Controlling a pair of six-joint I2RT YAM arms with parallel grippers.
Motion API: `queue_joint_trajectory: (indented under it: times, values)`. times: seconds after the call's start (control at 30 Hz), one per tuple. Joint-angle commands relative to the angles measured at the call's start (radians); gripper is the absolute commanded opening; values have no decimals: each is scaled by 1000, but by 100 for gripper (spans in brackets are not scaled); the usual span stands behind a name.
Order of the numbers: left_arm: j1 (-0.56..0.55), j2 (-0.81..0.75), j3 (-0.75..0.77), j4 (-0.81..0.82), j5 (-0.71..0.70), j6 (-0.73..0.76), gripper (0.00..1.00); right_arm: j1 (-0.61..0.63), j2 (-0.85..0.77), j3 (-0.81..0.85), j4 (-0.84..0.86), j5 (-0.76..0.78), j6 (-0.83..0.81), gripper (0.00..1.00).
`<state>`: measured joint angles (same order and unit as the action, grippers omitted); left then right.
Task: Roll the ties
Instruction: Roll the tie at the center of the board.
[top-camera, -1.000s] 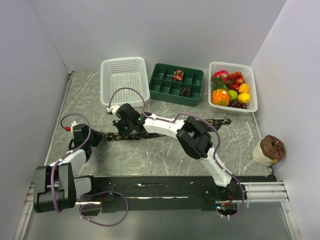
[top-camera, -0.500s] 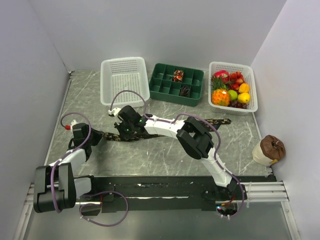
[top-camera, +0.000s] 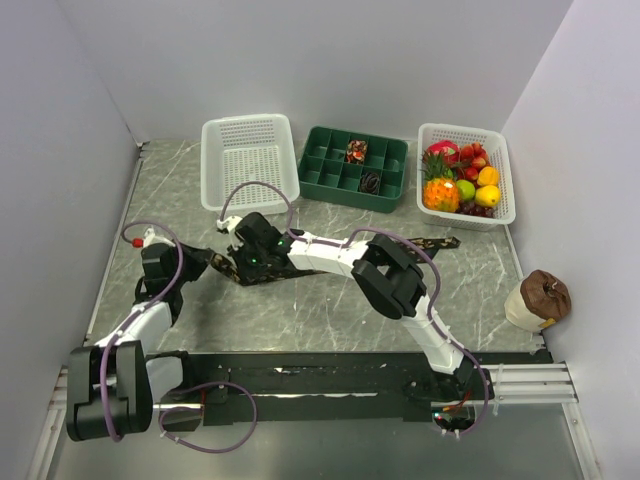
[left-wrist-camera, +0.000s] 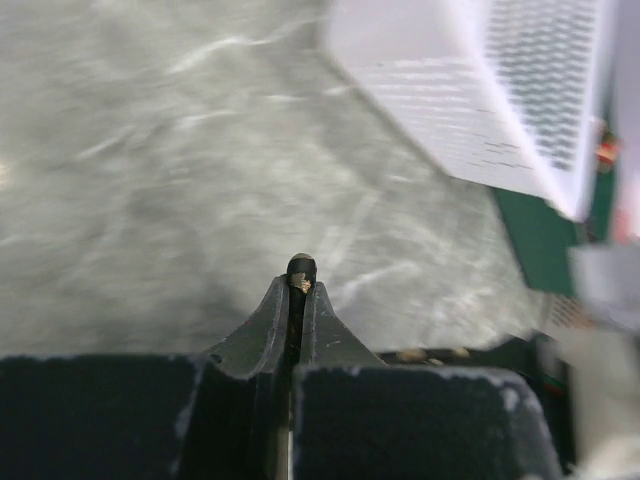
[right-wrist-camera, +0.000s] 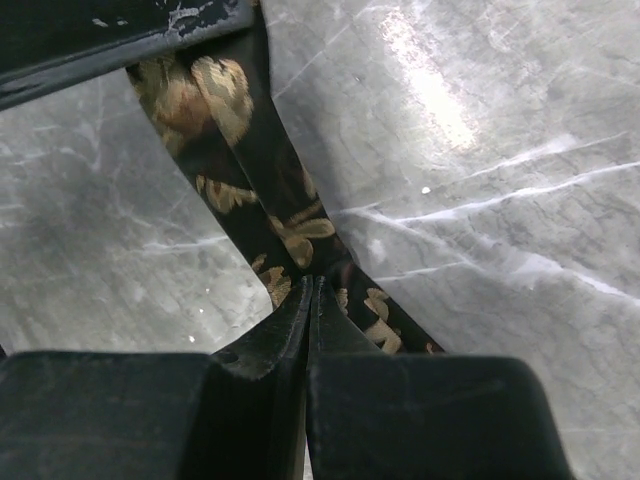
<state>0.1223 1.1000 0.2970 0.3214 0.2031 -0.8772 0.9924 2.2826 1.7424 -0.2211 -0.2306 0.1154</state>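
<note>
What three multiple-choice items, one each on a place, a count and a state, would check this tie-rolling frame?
1. The green tray stands: A between the empty basket and the fruit basket; B at the near edge; C left of both.
2. The rolled ties in it number: A one; B two; C four.
3. The right pincer is: A wide open; B shut on the long tie; C out of view.
A: baskets flank it. B: two coils show. B: it pinches the fabric.
</note>
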Motion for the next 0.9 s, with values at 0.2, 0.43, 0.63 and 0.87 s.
queue_joint_trajectory:
  times: [0.2, 0.43, 0.63, 0.87]
  values:
    - [-61, -58, -30, 177, 108, -5, 1, -12, 5, -43, 113, -29, 157, 0]
    - [-145, -68, -99, 229, 73, -16, 1, -75, -12, -142, 265, -84, 365, 0]
    - [-211, -46, -125, 266, 24, -40, 1, -112, -25, -227, 374, -154, 444, 0]
    - [-271, 15, -121, 286, -60, -72, 1, -120, -69, -264, 419, -196, 451, 0]
